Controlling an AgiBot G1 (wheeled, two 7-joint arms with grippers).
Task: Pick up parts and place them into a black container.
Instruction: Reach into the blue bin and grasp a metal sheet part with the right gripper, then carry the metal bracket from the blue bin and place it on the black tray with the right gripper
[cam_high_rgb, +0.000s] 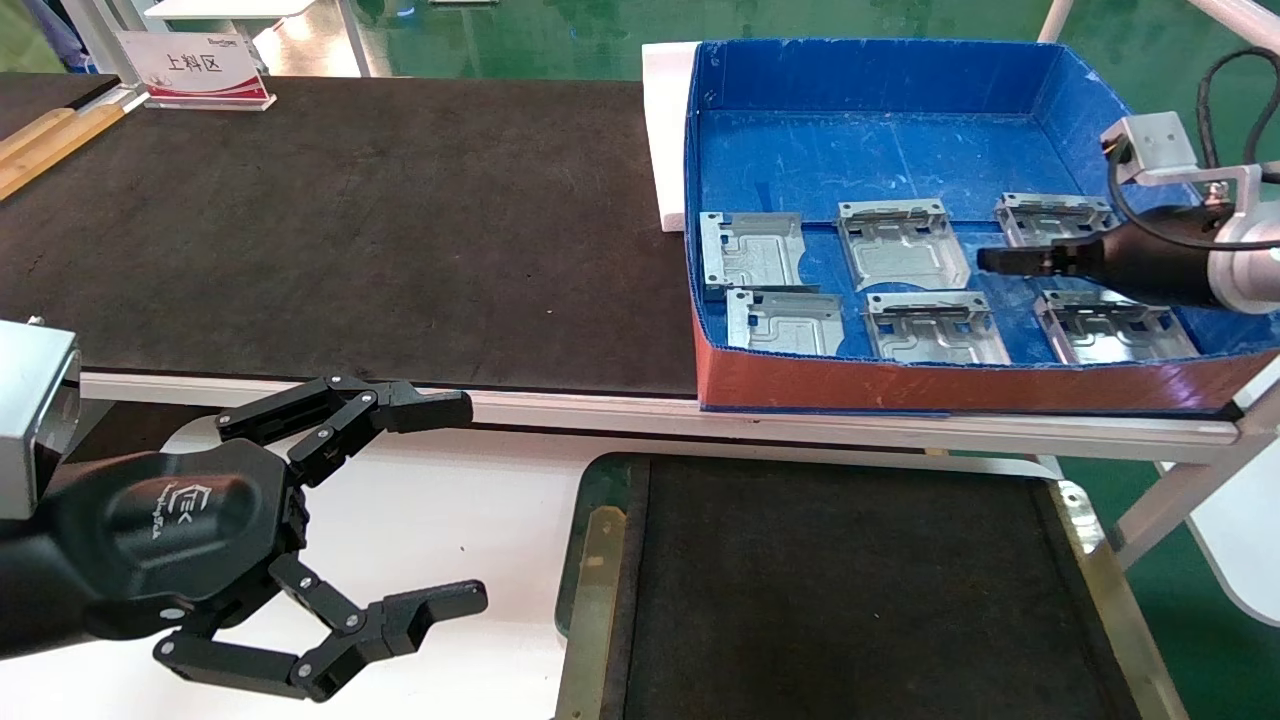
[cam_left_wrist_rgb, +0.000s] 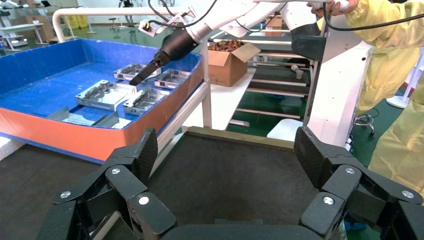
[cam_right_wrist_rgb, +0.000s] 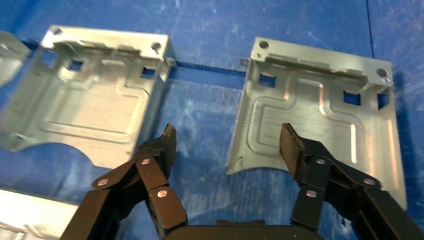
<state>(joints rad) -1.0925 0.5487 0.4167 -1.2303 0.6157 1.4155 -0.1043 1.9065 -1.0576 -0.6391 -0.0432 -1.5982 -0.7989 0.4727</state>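
right gripper (cam_right_wrist_rgb: 225, 145) hung jaws apart over the blue box (cam_high_rgb: 880, 150), stamped plate (cam_right_wrist_rgb: 320, 115) just ahead under its one finger, left gripper (cam_high_rgb: 400, 510) parked open.

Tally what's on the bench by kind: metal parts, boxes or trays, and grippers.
Metal parts in the blue box: 6
Containers: 2, the blue box and the black container, which holds no parts
Grippers: 2, left gripper and right gripper, both open
Total: 10
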